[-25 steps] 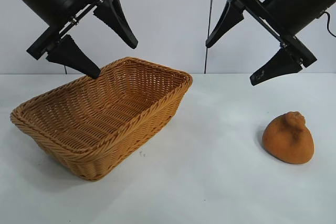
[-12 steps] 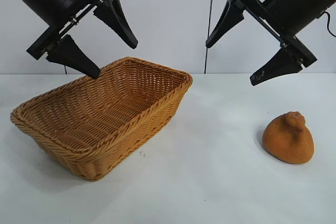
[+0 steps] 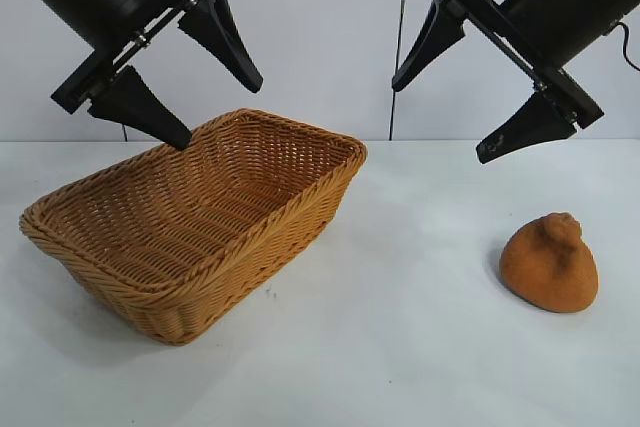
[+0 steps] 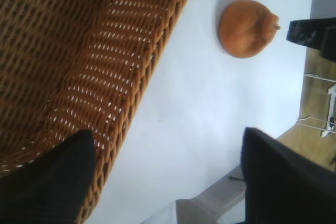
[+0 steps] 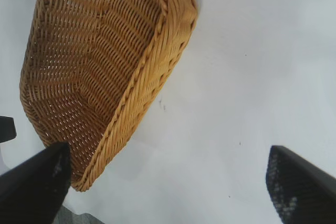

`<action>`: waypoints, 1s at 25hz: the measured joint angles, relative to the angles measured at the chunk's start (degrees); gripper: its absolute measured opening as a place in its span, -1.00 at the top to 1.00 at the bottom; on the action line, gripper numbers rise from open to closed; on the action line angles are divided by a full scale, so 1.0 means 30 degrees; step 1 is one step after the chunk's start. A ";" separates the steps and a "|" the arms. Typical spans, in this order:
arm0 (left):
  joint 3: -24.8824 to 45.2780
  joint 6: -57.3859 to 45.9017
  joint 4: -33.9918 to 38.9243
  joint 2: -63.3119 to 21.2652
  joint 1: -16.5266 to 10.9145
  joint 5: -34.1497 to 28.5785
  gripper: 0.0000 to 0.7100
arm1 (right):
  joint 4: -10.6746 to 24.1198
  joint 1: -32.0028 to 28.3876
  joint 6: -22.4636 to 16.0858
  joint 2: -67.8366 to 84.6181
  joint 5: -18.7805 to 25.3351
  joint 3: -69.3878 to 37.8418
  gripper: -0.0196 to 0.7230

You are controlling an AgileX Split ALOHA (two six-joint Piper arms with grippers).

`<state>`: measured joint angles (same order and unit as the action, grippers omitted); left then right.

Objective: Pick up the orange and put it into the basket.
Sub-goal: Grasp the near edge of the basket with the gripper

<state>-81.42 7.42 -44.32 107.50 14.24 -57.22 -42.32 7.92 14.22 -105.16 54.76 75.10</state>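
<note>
Orange (image 3: 549, 263) well apart from basket (image 3: 300, 209); bare table (image 3: 400, 347) between.

Bright even overhead light, soft shadows under basket (image 3: 200, 237) and orange (image 3: 550, 262), wrist views slightly soft

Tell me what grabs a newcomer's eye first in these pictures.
The big woven wicker basket on the left of the white table dominates, and nothing lies in it. To its right, well apart, sits the bumpy orange, alone on the table. Above them hang the left gripper, over the basket's rim, and the right gripper, up beyond the orange, both open and empty.
</note>
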 joint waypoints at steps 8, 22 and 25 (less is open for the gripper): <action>0.0000 0.0000 0.0000 0.0000 0.0000 0.0424 -0.55 | 0.0000 0.0000 0.0008 0.0000 0.0000 0.0000 -0.92; 0.0000 -0.1603 0.0470 -0.1740 -0.1118 0.0945 -0.55 | 0.0000 0.0000 0.0216 0.0000 0.0150 0.0000 -0.92; 0.0000 -0.4139 0.2030 -0.3224 -0.1143 0.0824 -0.55 | 0.0000 0.0000 0.0278 0.0000 0.0150 0.0000 -0.92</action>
<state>-81.42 -5.00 -38.23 97.82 10.81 -54.75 -42.32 7.92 15.05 -105.16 55.21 75.10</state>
